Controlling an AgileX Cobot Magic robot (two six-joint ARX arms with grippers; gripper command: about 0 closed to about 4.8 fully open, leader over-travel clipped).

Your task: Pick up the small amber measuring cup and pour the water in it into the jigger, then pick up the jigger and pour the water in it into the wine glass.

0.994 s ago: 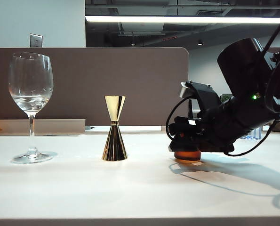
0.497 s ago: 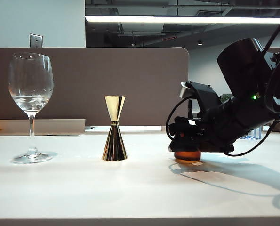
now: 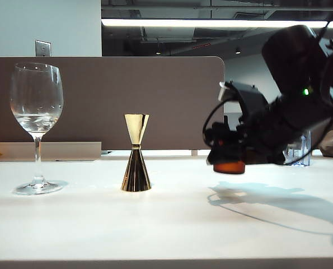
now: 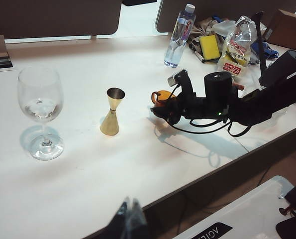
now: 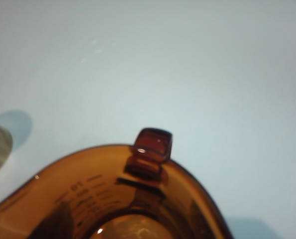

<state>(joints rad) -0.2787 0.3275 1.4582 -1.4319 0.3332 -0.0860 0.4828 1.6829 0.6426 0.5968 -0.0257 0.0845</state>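
My right gripper [image 3: 226, 150] is shut on the small amber measuring cup [image 3: 229, 166] and holds it upright in the air, clear of the table, to the right of the jigger [image 3: 136, 153]. The gold jigger stands upright mid-table. The wine glass [image 3: 36, 120] stands at the far left with a little clear liquid in its bowl. In the right wrist view the amber cup [image 5: 108, 194] fills the near field, handle outward, liquid glinting inside. The left wrist view takes in the wine glass [image 4: 40, 107], the jigger [image 4: 112, 112] and the cup [image 4: 161, 96] from afar; my left gripper [image 4: 129, 206] hangs shut near the table's front edge.
A clear water bottle [image 4: 179, 36], a yellow sponge [image 4: 210, 47] and snack bags [image 4: 236, 45] lie at the table's far right corner. A brown partition [image 3: 104, 101] runs behind the table. The right arm's shadow [image 3: 256, 196] falls on the white tabletop.
The right gripper has lifted the amber cup off the table, up and slightly to the right. The jigger, wine glass and left arm have not moved.
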